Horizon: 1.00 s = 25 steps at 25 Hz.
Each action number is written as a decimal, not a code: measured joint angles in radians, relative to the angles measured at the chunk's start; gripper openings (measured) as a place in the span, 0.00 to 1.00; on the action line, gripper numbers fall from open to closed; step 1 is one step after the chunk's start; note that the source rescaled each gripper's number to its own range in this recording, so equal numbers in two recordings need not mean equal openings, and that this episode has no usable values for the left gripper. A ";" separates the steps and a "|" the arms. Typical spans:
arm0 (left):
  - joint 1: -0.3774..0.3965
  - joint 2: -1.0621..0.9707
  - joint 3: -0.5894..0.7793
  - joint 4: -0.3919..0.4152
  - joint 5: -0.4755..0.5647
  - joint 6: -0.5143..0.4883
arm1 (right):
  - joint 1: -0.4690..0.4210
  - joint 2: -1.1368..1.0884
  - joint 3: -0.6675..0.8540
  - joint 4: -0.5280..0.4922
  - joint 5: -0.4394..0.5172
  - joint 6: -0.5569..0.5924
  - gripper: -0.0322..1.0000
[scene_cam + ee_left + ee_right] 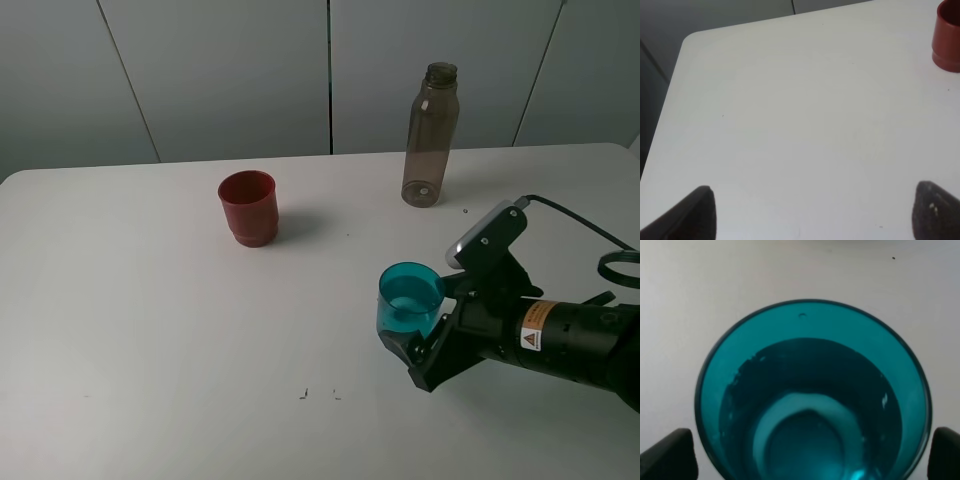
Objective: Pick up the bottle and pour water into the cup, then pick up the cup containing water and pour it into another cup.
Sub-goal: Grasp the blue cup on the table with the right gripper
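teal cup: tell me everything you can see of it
The cup is a translucent teal-blue plastic tumbler, smooth-walled, slightly tapered, upright, mouth open. It is partly filled with water, with droplets on the inner wall. It is at the front right of the white table. The right gripper brackets its lower part, one finger each side; they do not press it, and it is not lifted.
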 joint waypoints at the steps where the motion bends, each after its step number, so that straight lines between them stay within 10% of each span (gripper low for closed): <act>1: 0.000 0.000 0.000 0.000 0.000 0.000 | 0.000 0.000 0.000 0.000 0.000 -0.001 1.00; 25: 0.000 0.000 0.000 0.000 0.000 0.000 | 0.000 0.000 -0.004 0.004 -0.021 -0.013 1.00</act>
